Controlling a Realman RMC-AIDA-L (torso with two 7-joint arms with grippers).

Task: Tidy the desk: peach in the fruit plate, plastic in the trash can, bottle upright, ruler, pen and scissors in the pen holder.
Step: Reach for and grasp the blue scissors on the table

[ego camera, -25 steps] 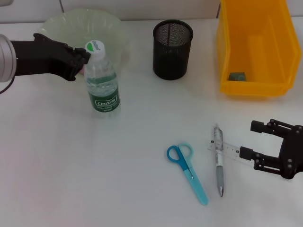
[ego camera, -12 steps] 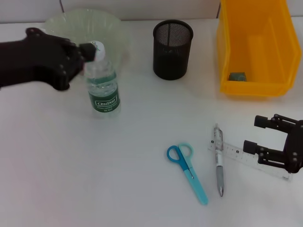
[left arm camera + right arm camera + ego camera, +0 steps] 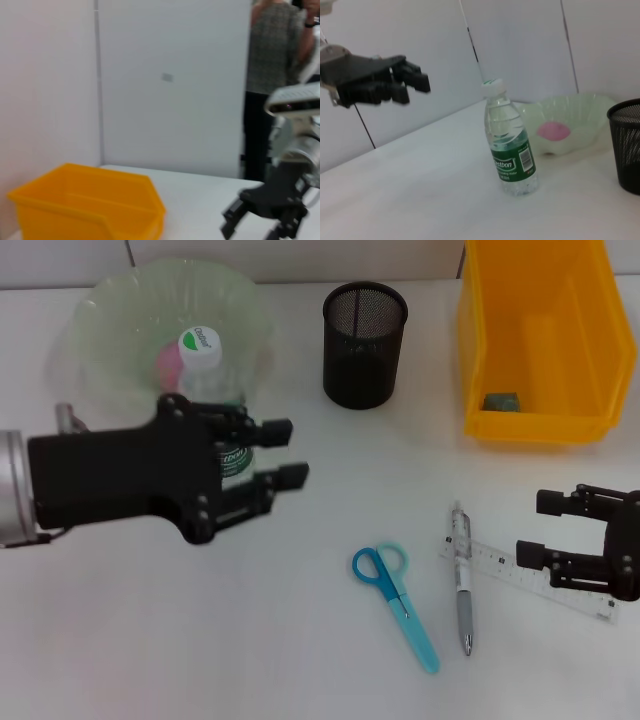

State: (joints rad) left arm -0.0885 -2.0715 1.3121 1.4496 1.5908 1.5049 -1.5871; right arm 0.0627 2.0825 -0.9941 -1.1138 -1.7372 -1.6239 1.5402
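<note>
Since a second ago my left hand (image 3: 283, 452) has come away from the bottle's cap, and now hangs spread and empty in front of the bottle (image 3: 212, 380), above the bench (image 3: 150, 640). My right hand (image 3: 545, 530) has risen slightly over the ruler, fingers spread, holding nothing.

Inventory, placed from the pen holder (image 3: 365, 343):
- Trash can (image 3: 535, 340), yellow, on the robot's right of the holder; a small dark scrap lies inside.
- Fruit plate (image 3: 120, 310), pale green, to the holder's left; pink peach (image 3: 167, 360) in it.
- Bottle, upright, between plate and holder, nearer the plate.
- Scissors (image 3: 395, 602), blue, well in front of the holder.
- Ruler (image 3: 500, 568), clear, in front and to the right; my right hand sits over its far end.
- Pen (image 3: 461, 575), lying across the ruler's near end.

Step in hand, as I judge it: take the ruler. It is flat and thin, so I should lower until the fingers (image 3: 530, 552) touch the bench either side of its narrow width, close squarely, and lift slowly so the pen rolls off rather than coming along.
</note>
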